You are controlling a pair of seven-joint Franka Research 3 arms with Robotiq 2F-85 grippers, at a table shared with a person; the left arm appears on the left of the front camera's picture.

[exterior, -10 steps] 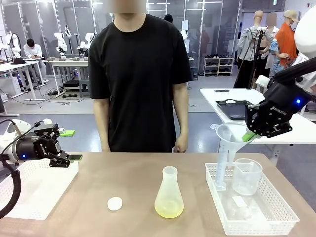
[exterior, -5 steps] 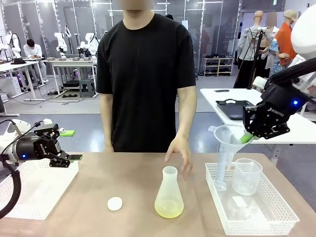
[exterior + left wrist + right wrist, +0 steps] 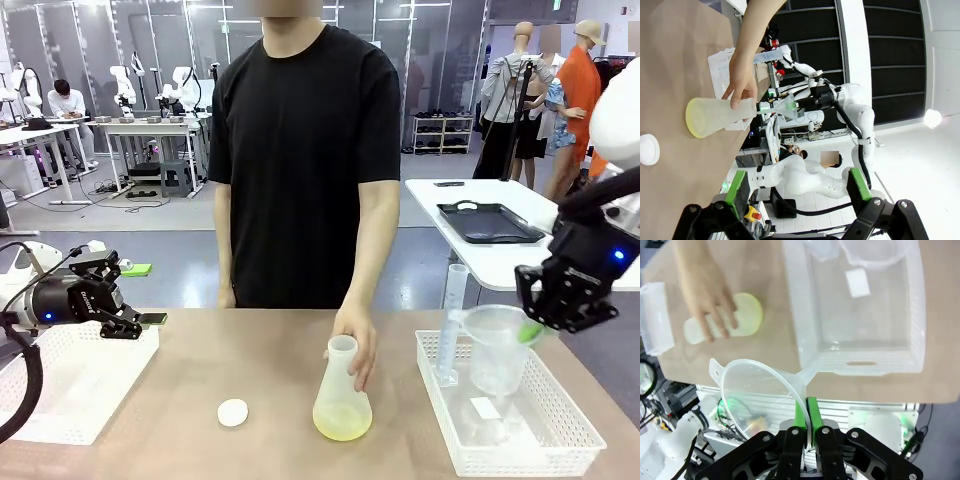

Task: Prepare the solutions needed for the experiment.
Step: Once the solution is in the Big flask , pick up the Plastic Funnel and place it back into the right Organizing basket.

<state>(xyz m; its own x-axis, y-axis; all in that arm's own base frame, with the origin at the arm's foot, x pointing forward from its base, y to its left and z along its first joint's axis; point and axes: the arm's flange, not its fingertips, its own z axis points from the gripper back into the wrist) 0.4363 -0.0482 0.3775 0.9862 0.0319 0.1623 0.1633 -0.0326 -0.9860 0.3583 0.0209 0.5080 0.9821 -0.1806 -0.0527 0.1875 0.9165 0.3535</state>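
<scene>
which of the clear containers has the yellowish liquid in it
The flask mid-table, under the person's hand: pale yellow-green liquid pools at its base. The beaker and cylinder in the tray and the funnel look colourless.

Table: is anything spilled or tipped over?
Nothing is spilled. The flask stands upright with the yellow-green liquid in its bottom, the person's hand on its neck. A small white cap lies loose beside it, and the right gripper holds the funnel over the white basket.

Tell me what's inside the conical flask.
A shallow layer of pale yellow-green liquid at the bottom of the flask. The person's hand covers part of the neck, hiding its inside.
</scene>
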